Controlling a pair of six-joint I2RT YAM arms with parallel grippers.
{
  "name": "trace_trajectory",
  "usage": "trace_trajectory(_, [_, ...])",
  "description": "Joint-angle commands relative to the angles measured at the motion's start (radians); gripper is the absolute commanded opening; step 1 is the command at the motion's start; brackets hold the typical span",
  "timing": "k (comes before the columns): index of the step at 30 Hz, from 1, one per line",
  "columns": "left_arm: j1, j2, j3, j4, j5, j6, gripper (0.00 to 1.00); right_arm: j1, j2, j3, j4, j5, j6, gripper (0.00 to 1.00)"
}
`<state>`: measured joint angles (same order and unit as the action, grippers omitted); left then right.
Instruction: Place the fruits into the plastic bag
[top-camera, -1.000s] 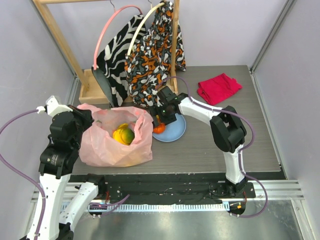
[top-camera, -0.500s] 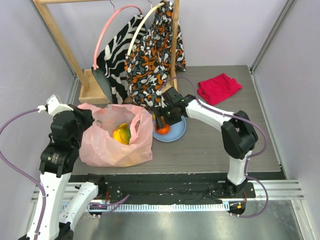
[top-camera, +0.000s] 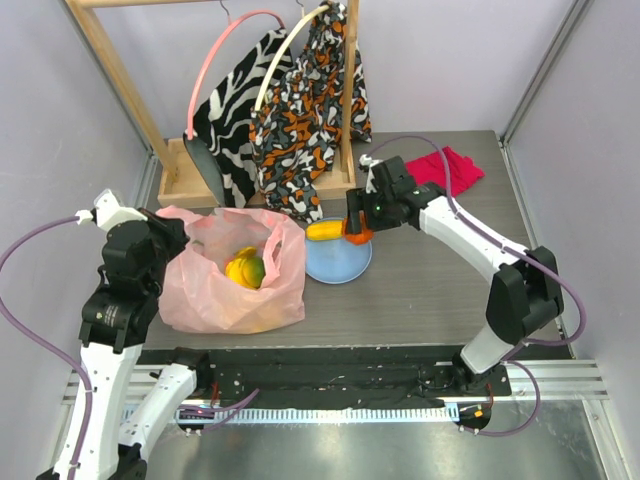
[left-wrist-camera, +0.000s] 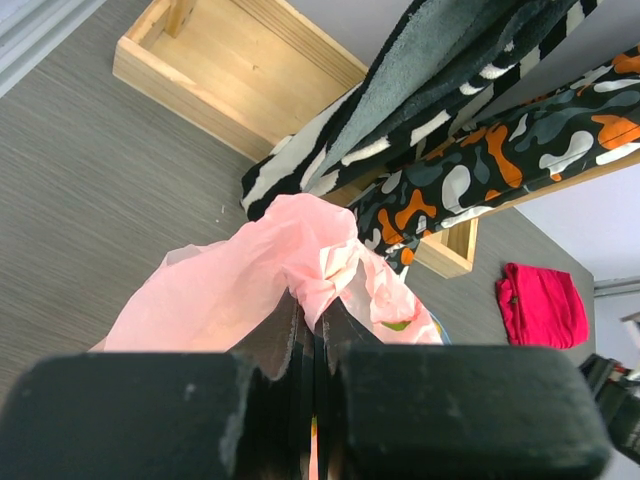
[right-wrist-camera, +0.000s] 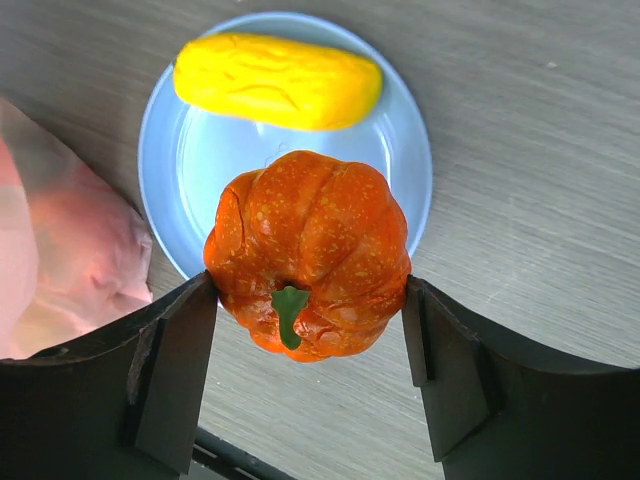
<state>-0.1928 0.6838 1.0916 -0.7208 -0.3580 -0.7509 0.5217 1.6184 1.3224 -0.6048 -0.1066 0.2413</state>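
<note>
My right gripper (top-camera: 357, 228) is shut on the small pumpkin (right-wrist-camera: 308, 250), a ribbed orange fruit with a green stem, and holds it above the round blue plate (right-wrist-camera: 200, 160). A yellow oblong fruit (right-wrist-camera: 277, 80) lies on the plate's far side and also shows in the top view (top-camera: 324, 231). The pale-pink plastic bag (top-camera: 215, 290) sits at the left with its mouth open. Yellow and green-yellow fruit (top-camera: 247, 268) lie inside it. My left gripper (left-wrist-camera: 312, 320) is shut on the bag's rim (left-wrist-camera: 320, 270) and holds it up. No red apple is in view.
A folded red cloth (top-camera: 438, 175) lies at the back right. A wooden rack with a box base (top-camera: 185, 175) stands at the back left. An orange-and-black garment (top-camera: 310, 110) and a black-and-white one (top-camera: 235, 110) hang from it, down to near the plate.
My right gripper has lifted the small pumpkin off the plate and drawn back to the right. The yellow oblong fruit on the plate now shows. The left arm and the bag have not moved.
</note>
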Motion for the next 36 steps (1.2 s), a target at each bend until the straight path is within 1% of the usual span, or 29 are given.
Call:
trace_trajectory(1, [0.007, 0.006, 0.022, 0.044, -0.001, 0.012, 0.0, -0.011, -0.08, 0.087, 0.069, -0.068, 0.018, 0.17])
trace_trajectory(3, [0.006, 0.008, 0.024, 0.044, -0.001, 0.012, 0.0, -0.009, -0.1, 0.104, 0.112, -0.108, 0.038, 0.17])
trace_trajectory(5, [0.006, 0.006, 0.024, 0.046, -0.001, 0.012, 0.0, -0.011, -0.127, 0.104, 0.157, -0.186, 0.079, 0.17])
trace_trajectory(9, [0.006, 0.008, 0.022, 0.047, 0.001, 0.01, 0.0, -0.002, -0.169, 0.093, 0.31, -0.283, 0.147, 0.16])
trace_trajectory(13, [0.006, 0.011, 0.021, 0.055, 0.002, 0.008, 0.0, 0.056, -0.166, 0.136, 0.35, -0.315, 0.124, 0.15])
trace_trajectory(14, [0.006, 0.013, 0.022, 0.058, 0.005, 0.008, 0.0, 0.093, -0.161, 0.165, 0.346, -0.315, 0.096, 0.16])
trace_trajectory(17, [0.006, 0.019, 0.024, 0.063, 0.011, 0.008, 0.0, 0.161, -0.129, 0.208, 0.318, -0.309, 0.046, 0.15])
trace_trajectory(18, [0.006, 0.02, 0.024, 0.064, 0.013, 0.008, 0.0, 0.211, -0.12, 0.243, 0.294, -0.294, 0.0, 0.15])
trace_trajectory(21, [0.006, 0.023, 0.025, 0.066, 0.016, 0.008, 0.0, 0.311, -0.066, 0.317, 0.225, -0.262, -0.074, 0.15])
trace_trajectory(26, [0.006, 0.022, 0.024, 0.066, 0.017, 0.005, 0.0, 0.405, 0.032, 0.417, 0.131, -0.257, -0.125, 0.15])
trace_trajectory(28, [0.006, 0.022, 0.024, 0.064, 0.017, 0.007, 0.0, 0.444, 0.057, 0.457, 0.088, -0.232, -0.177, 0.15])
trace_trajectory(32, [0.007, 0.016, 0.021, 0.064, 0.014, 0.007, 0.0, 0.488, 0.132, 0.555, -0.031, -0.174, -0.235, 0.15])
trace_trajectory(36, [0.006, 0.014, 0.017, 0.067, 0.008, 0.007, 0.0, 0.508, 0.176, 0.603, -0.092, -0.145, -0.272, 0.14])
